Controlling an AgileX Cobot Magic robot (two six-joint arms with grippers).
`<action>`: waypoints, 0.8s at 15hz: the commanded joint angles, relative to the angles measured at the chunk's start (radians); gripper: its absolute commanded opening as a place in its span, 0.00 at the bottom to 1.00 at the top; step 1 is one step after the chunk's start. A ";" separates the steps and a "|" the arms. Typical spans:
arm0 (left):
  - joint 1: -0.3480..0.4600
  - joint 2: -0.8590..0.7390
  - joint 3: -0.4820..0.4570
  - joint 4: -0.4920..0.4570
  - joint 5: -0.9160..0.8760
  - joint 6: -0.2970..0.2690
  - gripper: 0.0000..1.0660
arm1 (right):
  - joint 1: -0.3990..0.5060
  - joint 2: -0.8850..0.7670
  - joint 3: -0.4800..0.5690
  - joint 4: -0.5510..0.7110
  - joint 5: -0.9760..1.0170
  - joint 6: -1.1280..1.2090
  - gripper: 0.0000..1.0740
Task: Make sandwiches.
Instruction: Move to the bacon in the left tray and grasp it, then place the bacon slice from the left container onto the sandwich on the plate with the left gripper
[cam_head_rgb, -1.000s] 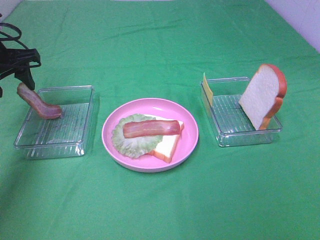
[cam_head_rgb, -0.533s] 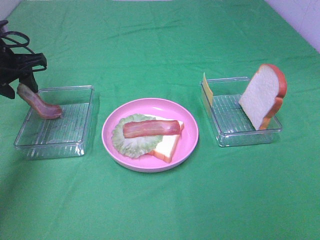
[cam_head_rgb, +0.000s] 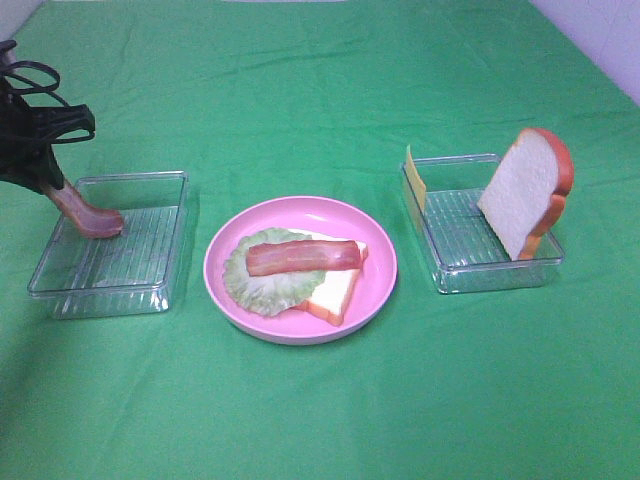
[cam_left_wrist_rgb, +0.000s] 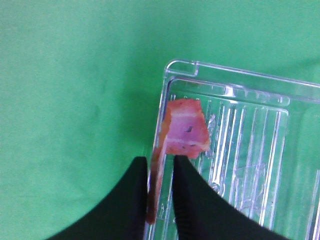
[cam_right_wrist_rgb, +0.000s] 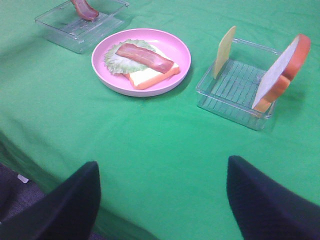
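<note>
Left gripper (cam_left_wrist_rgb: 159, 162) pinching upper end of reddish-brown bacon strip (cam_left_wrist_rgb: 185, 132), lower end down in clear ribbed plastic tray (cam_left_wrist_rgb: 240, 80). Beside tray, round pink plate (cam_head_rgb: 385, 265) bearing white bread slice with orange-brown crust (cam_head_rgb: 335, 295), round pale green lettuce leaf (cam_head_rgb: 255, 285), second bacon strip (cam_head_rgb: 303, 257). Right gripper (cam_right_wrist_rgb: 162, 165) spread wide above green surface (cam_right_wrist_rgb: 165, 125).

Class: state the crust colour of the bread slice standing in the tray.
Orange-brown crust; exterior high view shows it best.

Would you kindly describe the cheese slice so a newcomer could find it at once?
Look to the clear tray right of the pink plate. At its plate-side end a thin yellow cheese slice stands upright; the bread slice leaning opposite is thick, white and crusted.
</note>
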 joint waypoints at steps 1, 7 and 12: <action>0.001 -0.001 -0.005 -0.018 -0.010 -0.008 0.03 | 0.000 -0.007 0.003 -0.004 0.004 -0.007 0.64; 0.001 -0.037 -0.005 -0.123 -0.012 0.025 0.00 | 0.000 -0.007 0.003 -0.004 0.004 -0.007 0.64; -0.039 -0.158 -0.025 -0.481 0.054 0.319 0.00 | 0.000 -0.007 0.003 -0.004 0.004 -0.007 0.64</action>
